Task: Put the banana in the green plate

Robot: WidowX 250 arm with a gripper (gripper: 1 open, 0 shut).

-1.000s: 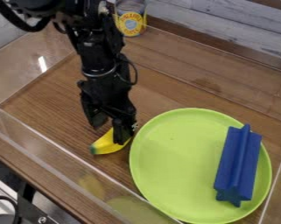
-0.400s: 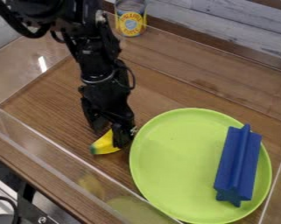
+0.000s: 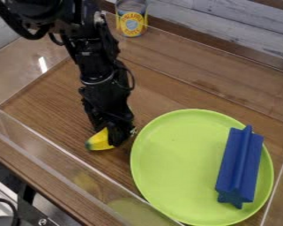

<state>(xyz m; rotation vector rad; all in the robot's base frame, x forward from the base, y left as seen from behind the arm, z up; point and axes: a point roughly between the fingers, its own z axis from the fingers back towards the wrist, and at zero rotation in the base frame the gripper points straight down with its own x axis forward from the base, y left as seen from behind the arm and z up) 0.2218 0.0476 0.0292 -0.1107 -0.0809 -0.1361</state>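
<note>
The banana (image 3: 99,141) is small and yellow with a dark-green tip, lying on the wooden table just left of the green plate (image 3: 179,172). My black gripper (image 3: 112,134) points straight down onto the banana, its fingers closed around the fruit's upper end. Most of the banana is hidden behind the fingers; only its lower left end shows. The large lime-green plate fills the lower right of the view, its rim close to the gripper.
A blue ridged block (image 3: 238,165) lies on the right side of the plate. A can (image 3: 131,19) stands at the back. A clear plastic wall (image 3: 38,172) runs along the left and front of the table.
The fingers have closed in on the banana, which has shifted slightly and now shows less. The arm has moved slightly down and to the left.
</note>
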